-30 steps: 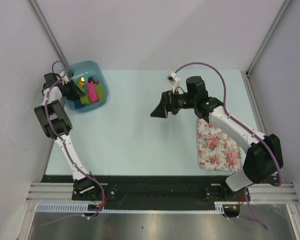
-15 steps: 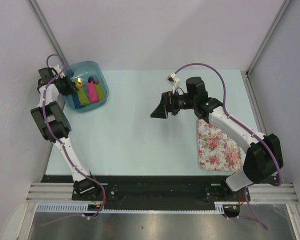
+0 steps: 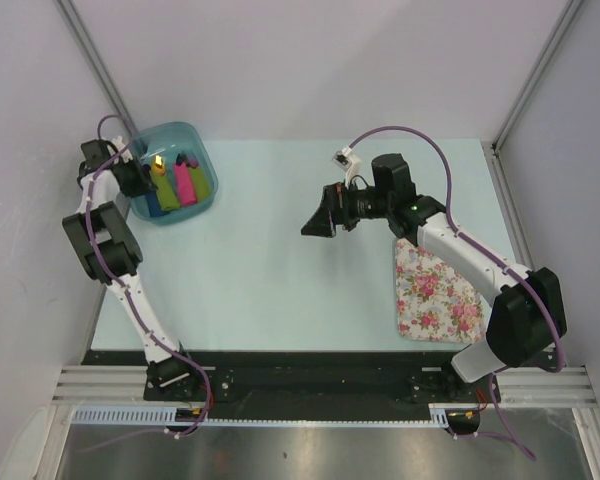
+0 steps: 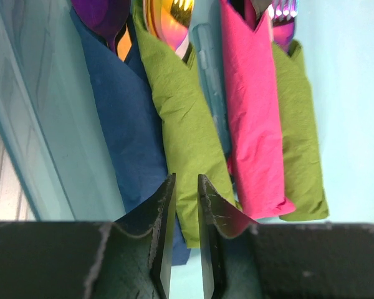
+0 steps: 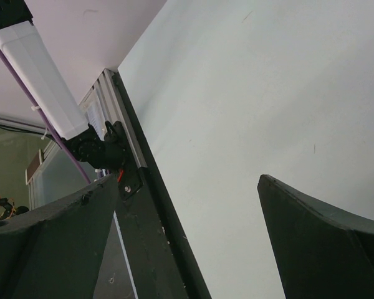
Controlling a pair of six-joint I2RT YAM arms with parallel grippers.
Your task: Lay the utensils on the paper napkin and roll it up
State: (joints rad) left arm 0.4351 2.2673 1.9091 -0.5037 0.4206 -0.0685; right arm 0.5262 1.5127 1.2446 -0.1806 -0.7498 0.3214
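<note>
Left gripper [image 4: 186, 182] in blue bowl [image 3: 206, 165], far-left corner of table [image 3: 270, 290], jaws a slit apart at lime napkin roll [image 4: 177, 118], grip possibly on it, cannot tell, right gripper [image 3: 313, 222] spread wide, mid-air

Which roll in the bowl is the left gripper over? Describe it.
Find the blue bowl at the table's far left corner, where the left gripper hangs. Among the rolls side by side in it, take the green roll beside the dark blue roll. Unlike the other green roll beyond the pink roll, it shows a gold utensil tip.
</note>
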